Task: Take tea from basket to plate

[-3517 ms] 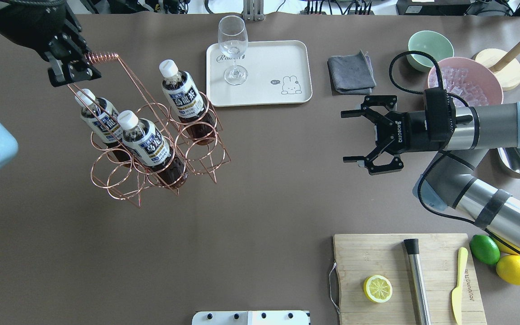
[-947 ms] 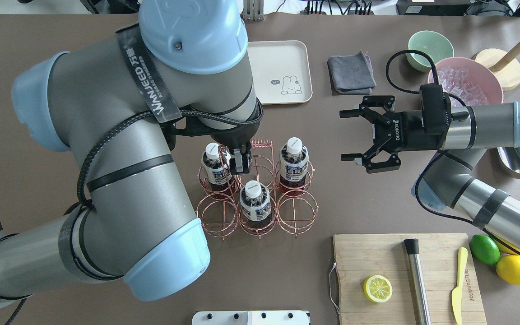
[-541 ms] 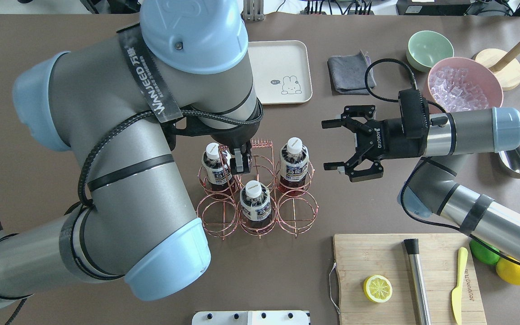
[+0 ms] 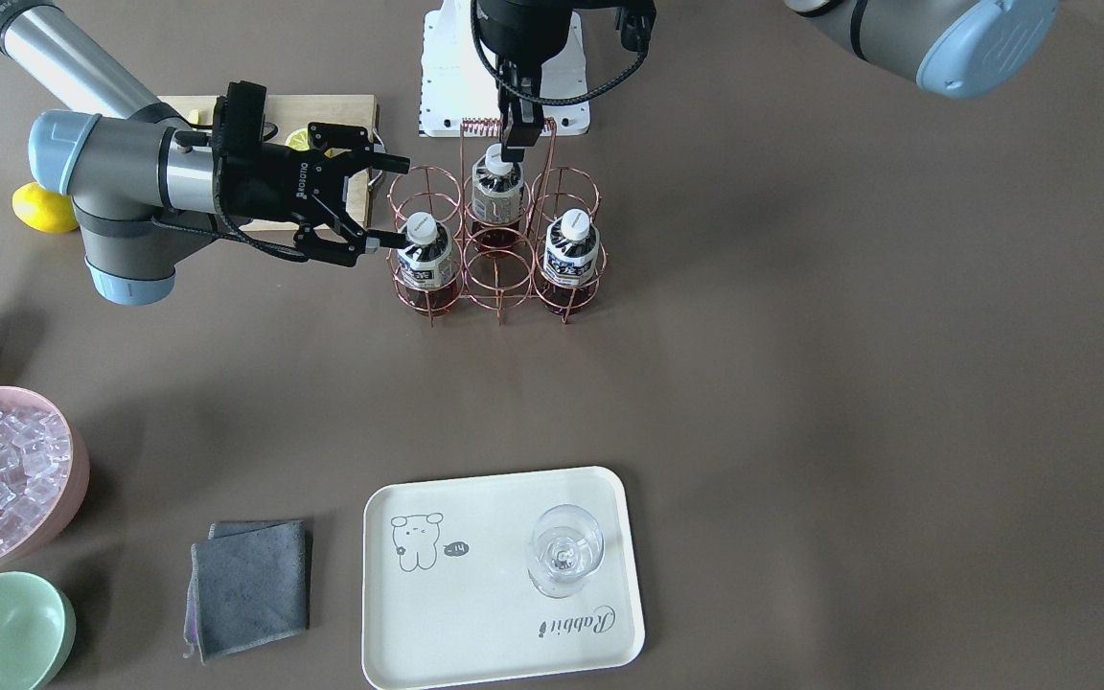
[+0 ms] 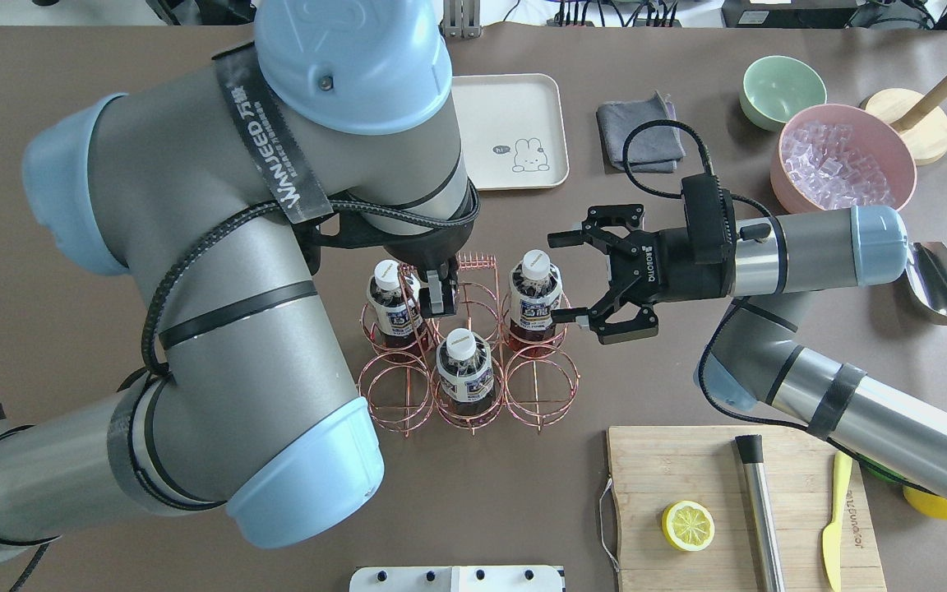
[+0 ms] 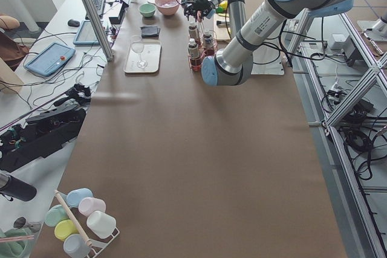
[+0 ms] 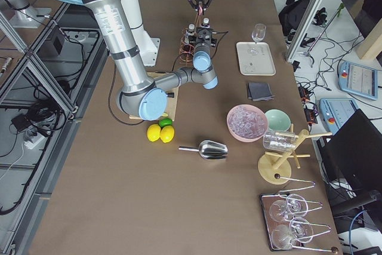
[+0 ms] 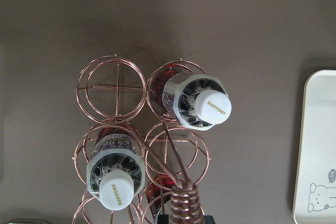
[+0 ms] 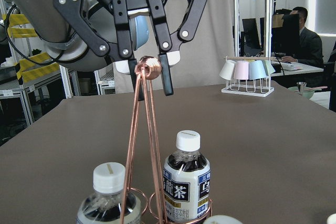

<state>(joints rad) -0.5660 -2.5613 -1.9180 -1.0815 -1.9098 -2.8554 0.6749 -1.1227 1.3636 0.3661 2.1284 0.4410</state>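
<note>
The copper wire basket [image 5: 542,386] stands on the table's middle and holds three tea bottles. My left gripper [image 5: 438,296] hangs over it, shut on the coiled handle [image 9: 147,68], with a finger against each side. My right gripper [image 5: 556,279] is open and level. Its fingertips flank the right side of the right-hand tea bottle [image 5: 535,288] at about cap height, and I cannot tell whether they touch it. The other bottles [image 5: 391,298] [image 5: 461,367] stand apart from it. The cream plate [image 4: 475,594] lies beyond and carries a drinking glass [image 4: 566,551].
A grey cloth [image 5: 638,131], a mint bowl [image 5: 782,86] and a pink bowl of ice [image 5: 843,160] are at the back right. A metal scoop [image 5: 942,284] lies at the right. A cutting board [image 5: 687,460] with a lemon half, muddler and knife is at the front right.
The left gripper carried the basket from the far left and set it upright mid-table. Over the last second the right gripper, still open, moved left up to the right-hand bottle.
</note>
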